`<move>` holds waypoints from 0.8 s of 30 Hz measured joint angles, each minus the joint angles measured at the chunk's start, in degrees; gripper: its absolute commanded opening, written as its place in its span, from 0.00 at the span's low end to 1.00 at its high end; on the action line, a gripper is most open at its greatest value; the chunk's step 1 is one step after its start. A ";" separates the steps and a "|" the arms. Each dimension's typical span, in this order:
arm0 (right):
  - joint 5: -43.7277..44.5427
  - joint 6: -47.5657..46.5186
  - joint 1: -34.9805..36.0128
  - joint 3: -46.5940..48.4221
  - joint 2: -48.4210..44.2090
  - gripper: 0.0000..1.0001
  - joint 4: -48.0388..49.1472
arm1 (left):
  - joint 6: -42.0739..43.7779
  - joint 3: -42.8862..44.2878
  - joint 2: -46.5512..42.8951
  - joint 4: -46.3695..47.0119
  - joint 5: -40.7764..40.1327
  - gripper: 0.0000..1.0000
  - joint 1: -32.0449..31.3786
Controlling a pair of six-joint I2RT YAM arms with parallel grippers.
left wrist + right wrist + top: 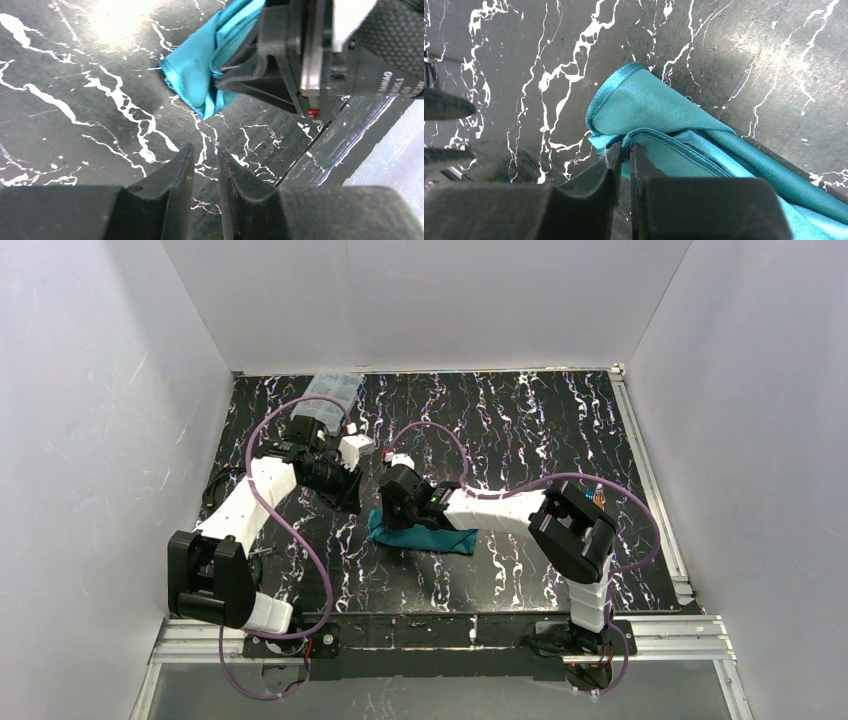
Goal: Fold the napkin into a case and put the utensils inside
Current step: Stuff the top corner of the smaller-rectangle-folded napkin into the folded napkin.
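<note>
Room first: white walls (420, 300) box the black marbled table (520, 430) in at 9, 12 and 3 o'clock, and a metal rail (655, 490) runs along the 3 o'clock edge. The widest stretch of bare top in the overhead view runs from the middle out toward 1 to 3 o'clock. A clear plastic box (330, 388) sits in the 11 o'clock corner, just past the left arm. Both arms crowd in around the middle, so it's tight there.

The napkin (430, 539) lies near the table's centre, a touch toward 6 o'clock. It's not a neat pouch at all. It's a narrow teal bundle stretched roughly from 9 to 3 o'clock, layers stacked loosely. Up close, the 9 o'clock end is a rounded folded corner with the lighter hem curling over it, and another hemmed layer is tucked under that.

The right gripper (624, 150) sits right at that end, its jaws almost together, and it looks clamped on the hem of the lower layer. The left gripper (205, 155) hangs over bare tabletop near the napkin's corner but apart from it. There's only a slim gap between its fingertips (186, 156), with nothing in it and nothing touching.
</note>
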 measured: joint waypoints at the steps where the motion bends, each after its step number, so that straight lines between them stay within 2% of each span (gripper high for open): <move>1: -0.04 0.00 -0.17 0.00 0.00 0.14 0.02 | 0.04 -0.17 0.00 0.15 0.17 0.22 -0.48; 13: -3.78 0.92 -2.10 -3.17 0.00 0.15 3.32 | -0.04 -2.99 0.00 3.45 0.57 0.21 -8.13; 16: -5.42 1.81 -2.64 -4.90 0.00 0.17 5.97 | 0.31 -5.14 0.00 5.55 -0.31 0.19 -9.46; 19: -7.91 3.50 -3.82 -7.82 0.00 0.22 9.49 | 1.09 -7.17 0.00 7.43 -1.38 0.19 -10.16; 24: -11.96 6.40 -5.70 -11.39 0.00 0.23 15.32 | 3.76 -8.39 -0.09 9.57 -3.80 0.19 -10.86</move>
